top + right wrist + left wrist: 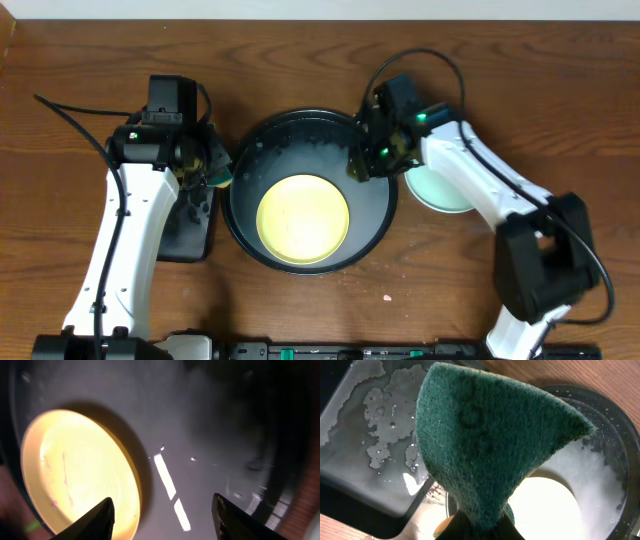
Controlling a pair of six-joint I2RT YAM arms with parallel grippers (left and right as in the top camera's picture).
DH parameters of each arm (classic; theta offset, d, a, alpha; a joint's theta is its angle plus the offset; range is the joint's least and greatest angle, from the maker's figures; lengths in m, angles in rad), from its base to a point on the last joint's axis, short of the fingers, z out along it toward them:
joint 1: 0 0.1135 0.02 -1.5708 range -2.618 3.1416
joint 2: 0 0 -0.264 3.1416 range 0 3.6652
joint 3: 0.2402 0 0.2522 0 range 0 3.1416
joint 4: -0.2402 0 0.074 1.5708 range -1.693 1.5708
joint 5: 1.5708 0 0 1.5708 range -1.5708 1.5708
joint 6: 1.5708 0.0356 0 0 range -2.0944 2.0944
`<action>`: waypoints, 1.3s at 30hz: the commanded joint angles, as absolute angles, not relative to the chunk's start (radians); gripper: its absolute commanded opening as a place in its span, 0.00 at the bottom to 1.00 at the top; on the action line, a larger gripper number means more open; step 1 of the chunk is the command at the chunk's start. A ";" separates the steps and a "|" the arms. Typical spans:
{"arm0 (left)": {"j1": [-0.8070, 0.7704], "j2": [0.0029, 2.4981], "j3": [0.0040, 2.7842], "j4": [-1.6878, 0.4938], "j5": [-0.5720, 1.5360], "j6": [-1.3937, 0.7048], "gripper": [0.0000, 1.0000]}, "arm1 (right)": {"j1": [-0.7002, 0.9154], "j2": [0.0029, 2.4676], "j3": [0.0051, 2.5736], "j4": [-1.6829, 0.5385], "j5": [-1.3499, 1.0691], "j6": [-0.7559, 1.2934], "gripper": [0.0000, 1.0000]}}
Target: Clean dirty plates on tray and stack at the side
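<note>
Close before the left wrist camera, the green sponge (490, 445) stands clamped in the jaws of the left gripper (215, 172), above the join between the wet rectangular tray (365, 435) and the round black tray (378, 215). Just beyond, the yellow plate (303, 218) lies flat in the round tray, toward its near side, with a thin film of water around it. Farther across, the right gripper (162, 512) hangs over the tray's far-right part, jaws apart and empty, the plate just off to one side below them. Outside the rim a mint-blue plate (440, 190) sits on the worktop (300, 70) under the right arm; whether another lies beneath it I cannot tell. The step in hand looks to be scrubbing the yellow plate. The sponge should meet it with its broad face, not its edge, and sweep across the middle out to the rim. The wet tray will likely let the plate slide, so the right jaws had best steady its far edge first.
</note>
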State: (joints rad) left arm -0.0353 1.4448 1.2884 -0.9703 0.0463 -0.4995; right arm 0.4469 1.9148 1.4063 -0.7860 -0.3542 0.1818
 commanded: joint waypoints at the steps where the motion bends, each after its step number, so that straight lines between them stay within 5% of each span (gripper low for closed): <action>1: -0.031 1.451 1.279 -0.970 0.033 -0.490 0.08 | 0.469 1.992 1.416 -0.770 -0.453 0.162 0.58; 22: -0.031 1.518 1.279 -0.969 0.034 -0.490 0.08 | 0.599 2.140 1.531 -0.875 -0.302 0.226 0.30; 28: -0.031 1.526 1.279 -0.948 0.034 -0.490 0.08 | 0.651 2.140 1.591 -0.927 -0.164 0.282 0.01; 39: -0.064 1.526 1.279 -0.914 0.034 -0.490 0.08 | 0.636 2.156 1.633 -0.743 -0.099 0.425 0.01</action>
State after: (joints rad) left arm -0.0444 1.5307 1.2881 -0.9180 0.0460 -0.4992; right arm 0.6426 2.1365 1.6176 -0.7574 -0.1478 0.3576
